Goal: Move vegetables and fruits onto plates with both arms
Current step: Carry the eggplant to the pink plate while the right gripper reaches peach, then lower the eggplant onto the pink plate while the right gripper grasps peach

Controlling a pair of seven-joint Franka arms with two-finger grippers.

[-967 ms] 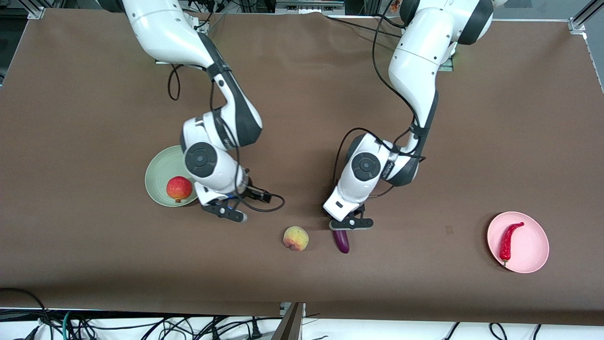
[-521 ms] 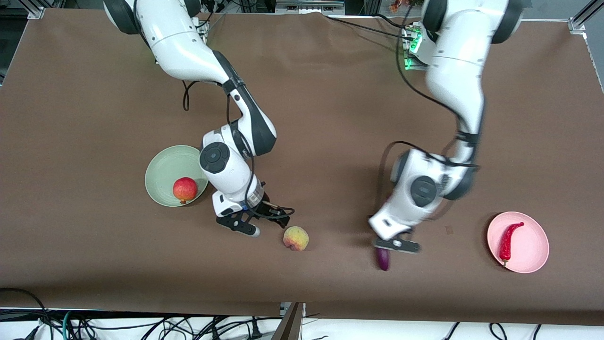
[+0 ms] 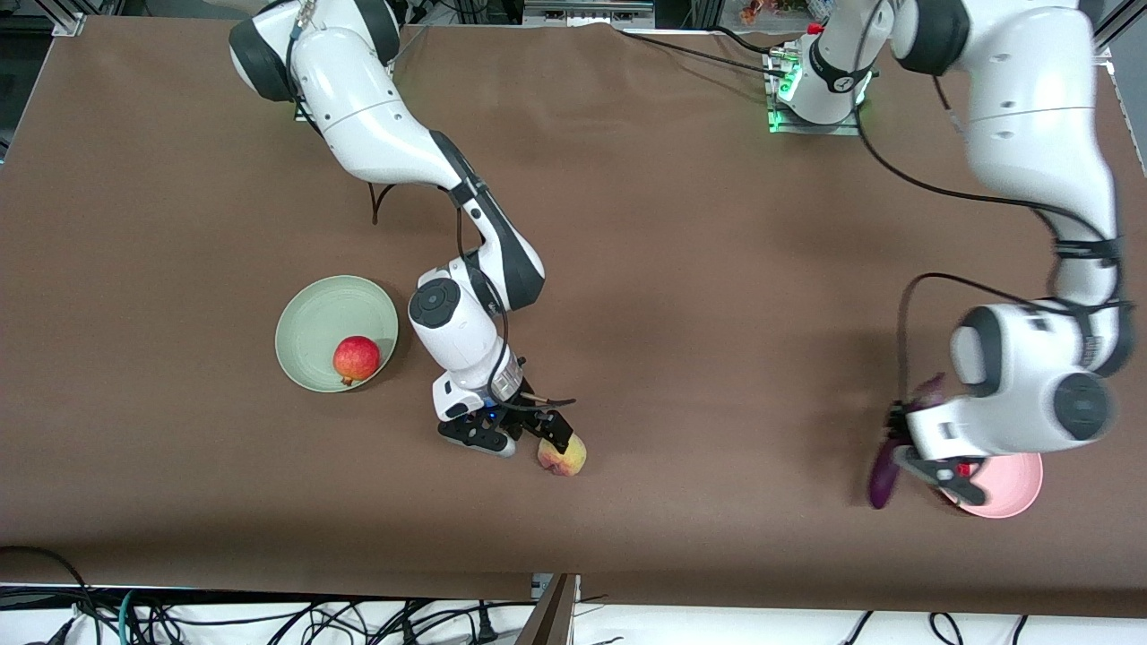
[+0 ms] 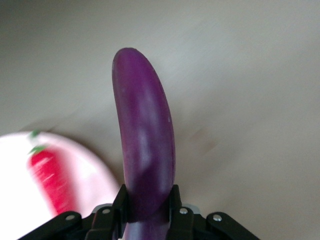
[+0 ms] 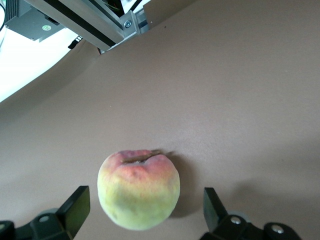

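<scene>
My left gripper (image 3: 899, 459) is shut on the purple eggplant (image 3: 882, 473) and holds it in the air at the edge of the pink plate (image 3: 1014, 488). In the left wrist view the eggplant (image 4: 144, 140) sticks out from between the jaws of the left gripper (image 4: 147, 201), with the pink plate (image 4: 87, 167) and the red chili (image 4: 47, 177) beneath. My right gripper (image 3: 527, 434) is open at the peach (image 3: 563, 456); in the right wrist view the peach (image 5: 138, 187) lies on the table between the fingers of the right gripper (image 5: 144, 206). The pomegranate (image 3: 356, 359) sits in the green plate (image 3: 318, 309).
The brown table (image 3: 699, 296) spreads between the two plates. The left arm's wrist covers most of the pink plate in the front view. Cables hang along the table's edge nearest the front camera.
The left arm has lifted the eggplant and carried it from mid-table to the pink plate. The right gripper has moved from beside the green plate to the peach.
</scene>
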